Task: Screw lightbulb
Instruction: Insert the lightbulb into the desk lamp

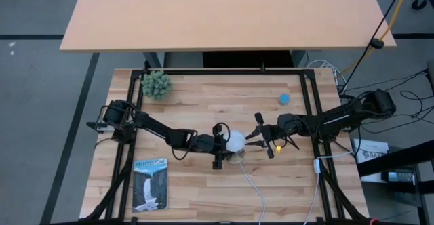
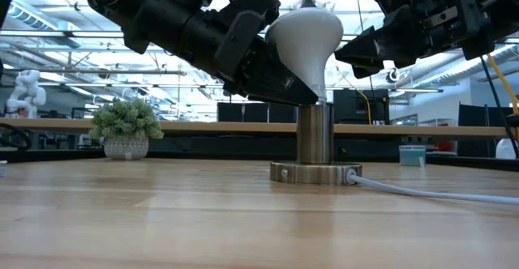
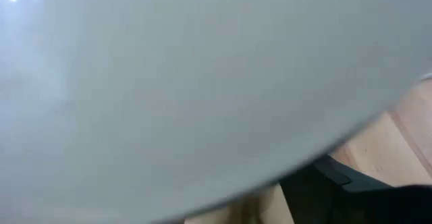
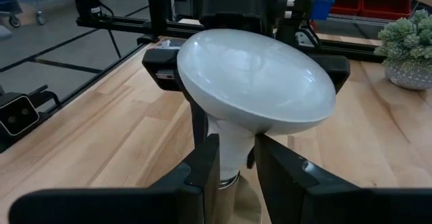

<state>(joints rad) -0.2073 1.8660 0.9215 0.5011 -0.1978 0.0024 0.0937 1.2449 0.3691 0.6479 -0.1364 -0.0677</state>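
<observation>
Table: wooden table (image 1: 203,191), with a second, paler table beyond its far edge.
Bulb: the lightbulb (image 2: 306,38) stands upright near the table's middle, dome up, its narrow neck going down into the metal socket (image 2: 315,143), whose round base rests on the wood with a white cord (image 2: 438,192) running off it.
Left gripper: the left gripper (image 1: 218,146) is at the bulb's left side in the high view, its fingers reaching in under the dome at the neck; in the right wrist view its wide body stands out past the dome's edges, and I cannot tell whether the fingers press on the neck.
Right gripper: the right gripper (image 4: 236,158) sits on the bulb's other side, its two fingers slightly apart, with the bulb's neck showing in the gap between them; contact with the bulb is not clear.
Other things: a small potted plant (image 1: 156,85) at the far left, a small blue object (image 1: 284,98) at the far right, a picture book (image 1: 150,183) at the near left.
</observation>
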